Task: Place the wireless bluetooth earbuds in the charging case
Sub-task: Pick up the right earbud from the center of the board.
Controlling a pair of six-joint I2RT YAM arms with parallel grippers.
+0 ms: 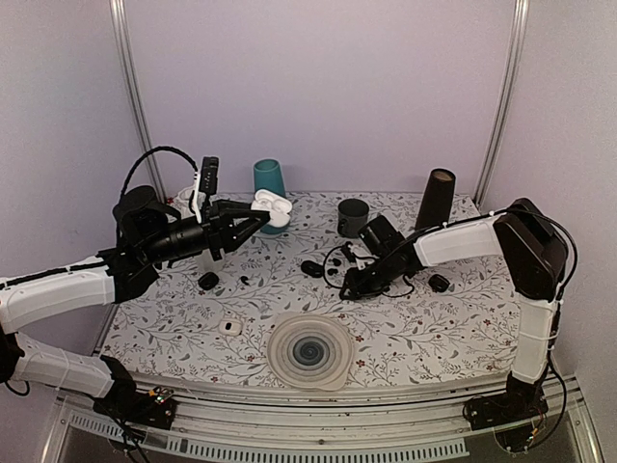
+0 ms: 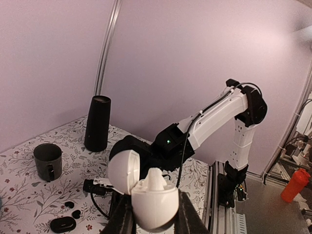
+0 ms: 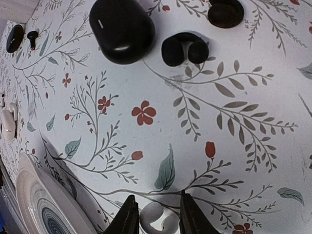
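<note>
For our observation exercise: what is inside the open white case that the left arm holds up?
One white earbud pokes up from the white case. Its rim hides the rest of the inside.

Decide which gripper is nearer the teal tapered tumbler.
Left. The left gripper hovers just in front of the teal tapered tumbler; the right gripper sits low, well to its right.

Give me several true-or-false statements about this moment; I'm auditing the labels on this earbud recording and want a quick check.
1. The left gripper holds a white charging case with its lid open. True.
2. That case rests on the table. False: it is held up off the table.
3. A white earbud sits between the right gripper's fingers. True.
4. The black mug lies on its side. False: it stands upright.
</note>
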